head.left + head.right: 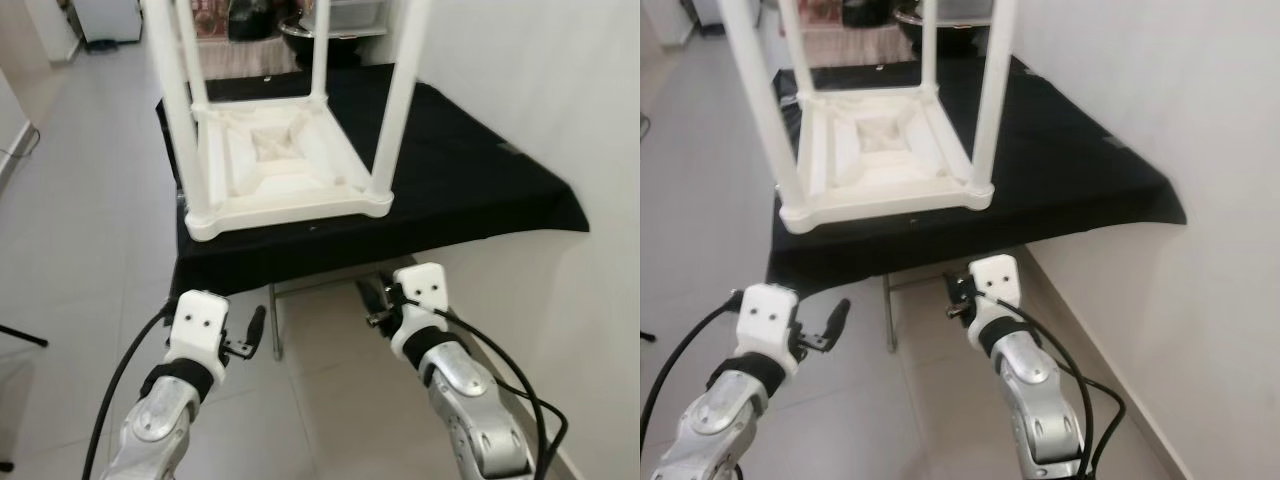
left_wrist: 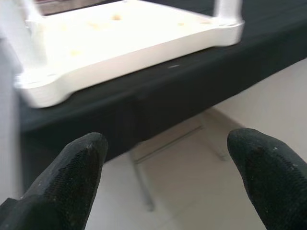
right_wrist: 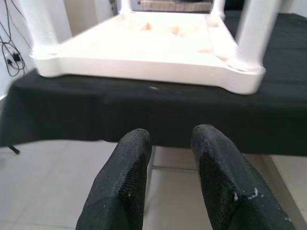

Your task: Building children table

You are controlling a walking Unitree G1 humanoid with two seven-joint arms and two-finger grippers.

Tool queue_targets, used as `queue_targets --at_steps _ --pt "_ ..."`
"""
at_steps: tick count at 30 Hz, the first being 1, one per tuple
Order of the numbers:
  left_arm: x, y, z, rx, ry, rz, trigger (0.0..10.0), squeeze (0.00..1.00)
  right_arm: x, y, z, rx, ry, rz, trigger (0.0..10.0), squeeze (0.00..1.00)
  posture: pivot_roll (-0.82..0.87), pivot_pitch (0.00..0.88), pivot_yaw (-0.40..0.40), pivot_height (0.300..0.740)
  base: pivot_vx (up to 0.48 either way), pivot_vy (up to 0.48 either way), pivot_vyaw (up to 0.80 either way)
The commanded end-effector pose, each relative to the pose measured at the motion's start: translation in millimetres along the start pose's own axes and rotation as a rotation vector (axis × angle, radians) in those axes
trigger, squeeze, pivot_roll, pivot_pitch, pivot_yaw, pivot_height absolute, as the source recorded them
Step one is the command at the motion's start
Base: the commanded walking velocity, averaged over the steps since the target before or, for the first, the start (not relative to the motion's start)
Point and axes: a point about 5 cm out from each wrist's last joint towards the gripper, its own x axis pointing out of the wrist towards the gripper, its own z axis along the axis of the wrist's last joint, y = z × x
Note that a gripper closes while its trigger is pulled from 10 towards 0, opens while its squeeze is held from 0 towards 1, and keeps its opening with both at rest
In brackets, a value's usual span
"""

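Note:
A white plastic children's table (image 1: 290, 190) lies upside down on a black-clothed table (image 1: 470, 180), its legs (image 1: 400, 100) pointing up. Both grippers hover above table height, just before the cloth's front edge and the white tabletop. My left gripper (image 1: 250, 335) is open, and its fingers (image 2: 81, 158) stand wide apart with nothing between them. My right gripper (image 1: 375, 300) is partly open, and its fingers (image 3: 134, 158) are closer together and hold nothing. The white tabletop's rim (image 3: 153, 67) is a short way ahead of and below both.
A white wall (image 1: 560, 100) runs close along the right. A metal leg of the clothed table (image 1: 275, 320) stands between the grippers. The pale tiled floor (image 1: 80, 200) stretches to the left, with a dark stand foot (image 1: 20, 335) at the left edge.

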Motion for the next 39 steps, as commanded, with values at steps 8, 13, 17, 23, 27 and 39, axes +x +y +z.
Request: queue_targets --at_steps 8,13,17,23,27,39 --pt "-14.8 8.4 -7.3 0.074 0.003 0.079 10.0 0.00 -4.9 -3.0 1.5 -0.098 -0.040 -0.024 10.0 0.00 -0.03 0.058 -0.024 0.740 0.000 0.000 0.30" --pt "-22.7 18.9 -14.4 0.035 0.023 0.148 10.0 0.00 -7.8 -5.8 -3.1 -0.103 -0.037 -0.024 10.0 0.00 -0.02 0.046 -0.028 0.740 0.000 0.000 0.80" --pt "-12.6 16.1 -13.8 0.042 0.010 0.122 10.0 0.00 -1.5 -4.4 -3.0 -0.093 -0.045 -0.020 10.0 0.00 -0.02 0.033 -0.025 0.740 0.000 0.000 0.60" --pt "-7.4 13.7 -15.4 0.047 0.007 0.080 10.0 0.00 0.3 -2.4 -6.2 -0.068 -0.041 -0.018 10.0 0.00 -0.04 0.022 -0.009 0.740 0.000 0.000 0.00" --pt "-6.1 14.1 -15.8 0.054 0.005 0.073 10.0 0.00 -0.4 -4.6 -8.2 -0.024 -0.033 -0.035 10.0 0.00 -0.04 0.020 0.000 0.740 0.206 0.000 0.20" --pt "6.0 18.7 -7.7 0.080 -0.037 0.056 10.0 0.00 12.5 -7.6 -9.8 0.083 -0.052 -0.062 10.0 0.00 -0.03 0.002 0.009 0.740 0.347 0.000 0.33"
